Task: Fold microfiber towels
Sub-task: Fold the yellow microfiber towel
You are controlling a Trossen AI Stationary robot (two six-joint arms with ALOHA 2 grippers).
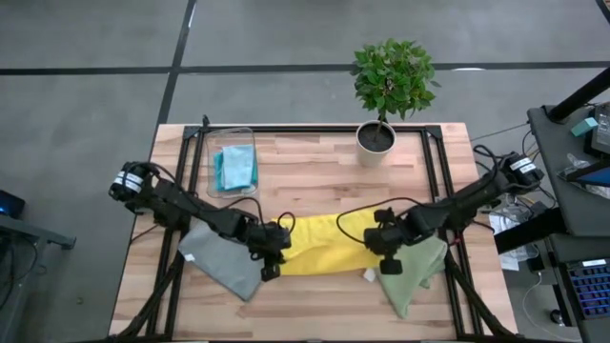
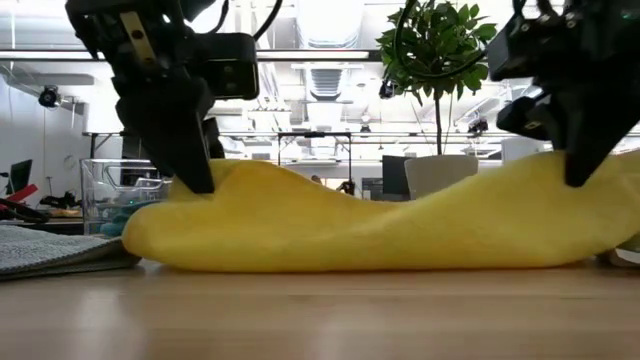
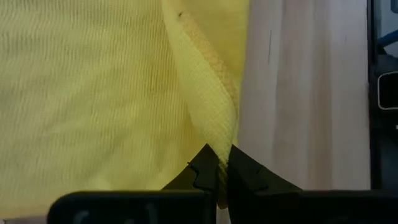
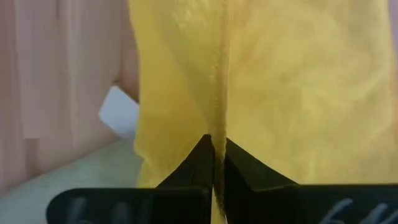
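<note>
The yellow towel (image 1: 319, 246) lies across the table's near middle between both grippers and fills the low view (image 2: 380, 225). My left gripper (image 1: 270, 267) is shut on its left end; my right gripper (image 1: 389, 265) is shut on its right end. A grey towel (image 1: 221, 259) lies flat under my left arm. An olive green towel (image 1: 412, 276) lies flat under my right arm. Teal and light blue towels (image 1: 234, 168) lie in the clear bin. My left gripper pinches a raised fold at the yellow towel's left near edge (image 3: 214, 134) between its two fingers, pointing down from above. The pinched part stands a little above the table; the rest lies on the wood. My right gripper pinches a raised edge at the towel's right near end (image 4: 217, 118) between its two fingers, from above. That end is lifted about as high as the left one (image 2: 560, 165); the towel sags to the table between the two holds.
A clear plastic bin (image 1: 232, 143) stands at the far left. A potted plant (image 1: 381, 133) stands at the far middle-right. A white tag (image 1: 368, 275) shows by the yellow towel's near right corner. Bare wood lies along the near edge (image 1: 315, 305).
</note>
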